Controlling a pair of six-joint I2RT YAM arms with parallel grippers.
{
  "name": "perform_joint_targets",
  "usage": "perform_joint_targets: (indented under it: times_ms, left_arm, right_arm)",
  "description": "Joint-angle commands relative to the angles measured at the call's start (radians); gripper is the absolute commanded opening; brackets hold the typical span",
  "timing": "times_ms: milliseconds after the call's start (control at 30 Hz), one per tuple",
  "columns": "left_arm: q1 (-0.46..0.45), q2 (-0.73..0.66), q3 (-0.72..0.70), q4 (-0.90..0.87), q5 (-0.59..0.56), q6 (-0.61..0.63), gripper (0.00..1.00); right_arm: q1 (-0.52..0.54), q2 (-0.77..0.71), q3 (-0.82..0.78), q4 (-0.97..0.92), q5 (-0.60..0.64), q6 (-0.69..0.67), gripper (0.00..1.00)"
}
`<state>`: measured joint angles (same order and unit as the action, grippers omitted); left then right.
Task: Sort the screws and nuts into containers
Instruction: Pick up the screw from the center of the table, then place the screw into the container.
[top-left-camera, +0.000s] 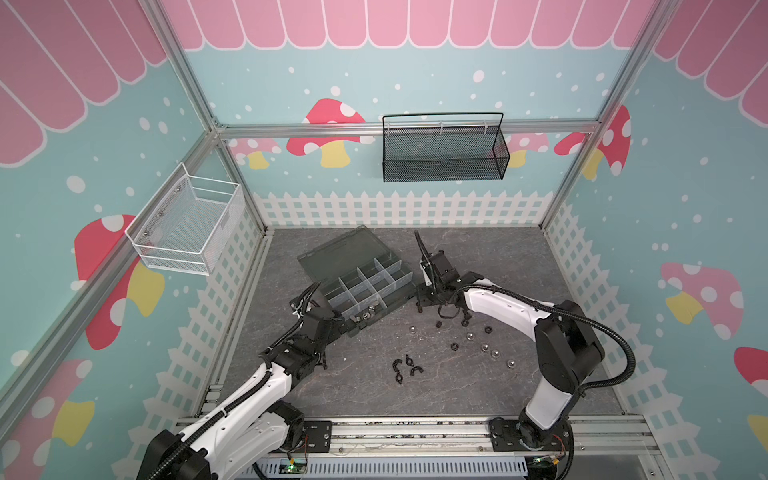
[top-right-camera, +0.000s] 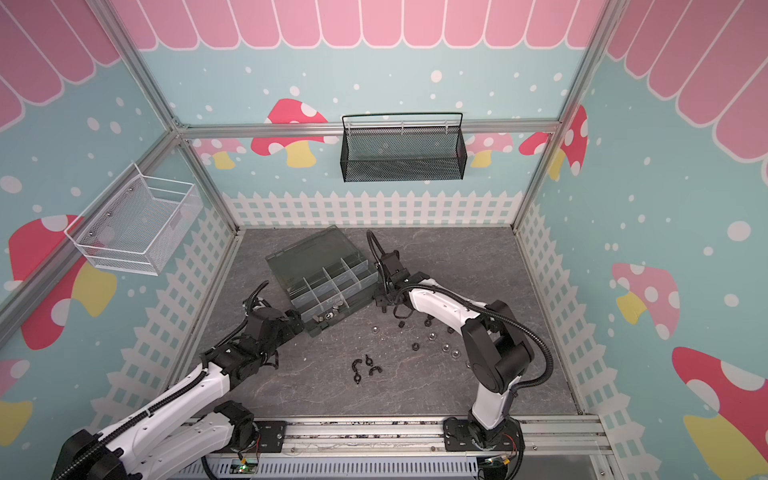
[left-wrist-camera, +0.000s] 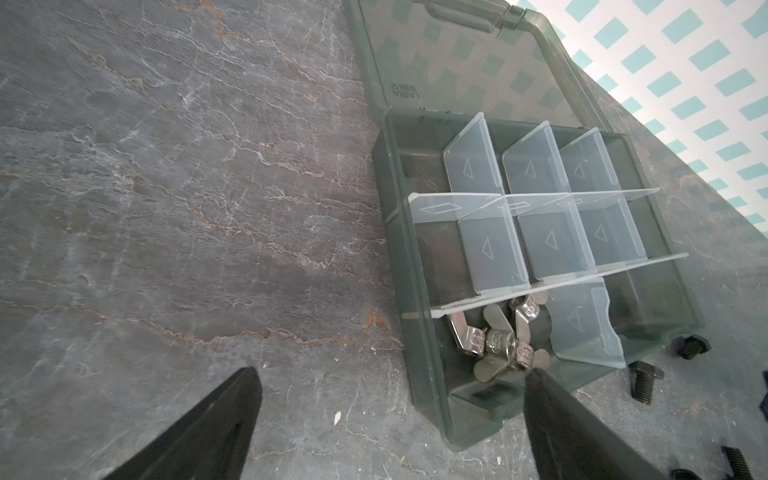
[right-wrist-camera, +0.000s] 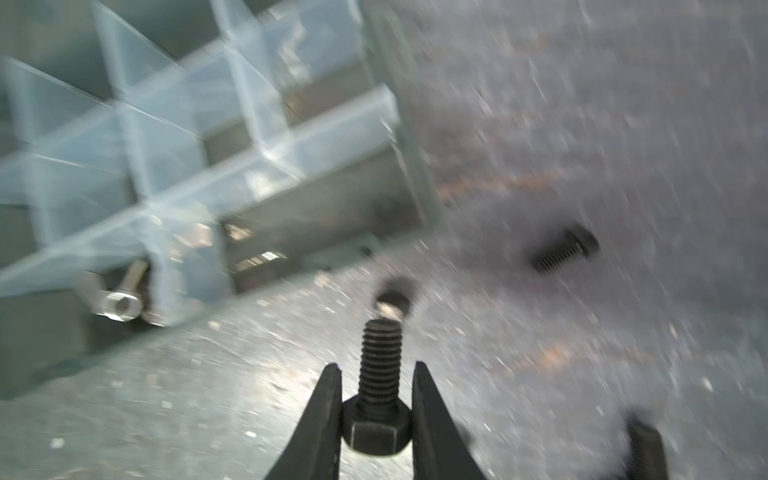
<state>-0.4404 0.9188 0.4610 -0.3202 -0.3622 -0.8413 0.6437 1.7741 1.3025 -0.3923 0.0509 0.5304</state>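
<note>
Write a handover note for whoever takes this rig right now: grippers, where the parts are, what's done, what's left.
Right gripper: shut on a black screw, held by its hex head, beside the organizer box.
Left gripper: open, empty, at the box's near corner.
Done: silver wing nuts sit in one corner compartment; the other compartments in view look empty.
Left: drop the held screw into a compartment, then sort what lies on the table: more screws, black wing nuts, black hex nuts, silver domed nuts.

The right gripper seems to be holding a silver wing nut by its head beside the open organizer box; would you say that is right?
Not quite: the right wrist view shows the right gripper shut on a black screw, clamped by its hex head, not a silver wing nut. It is beside the open organizer box.
</note>
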Motion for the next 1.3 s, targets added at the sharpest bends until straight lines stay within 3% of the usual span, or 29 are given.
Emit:
perform_joint_targets:
  times_ms: [0,533,867,1267]
  left_arm:
    - [0.006,-0.012,0.026,-0.010,0.002,-0.015,0.99]
    - [0.009,-0.067,0.013,-0.045,-0.013,-0.019,0.99]
    - [0.010,-0.060,0.018,-0.047,-0.018,-0.016,0.99]
    - [0.013,-0.072,0.021,-0.069,-0.032,-0.016,0.99]
  right_arm:
    - [0.022,0.079,0.078,-0.008,-0.009,-0.046,0.05]
    - [0.040,0.316,0.250,-0.015,-0.044,-0.075,0.07]
    - [0.042,0.326,0.296,-0.025,-0.038,-0.084,0.35]
    - [0.022,0.194,0.309,-0.075,0.103,-0.090,0.42]
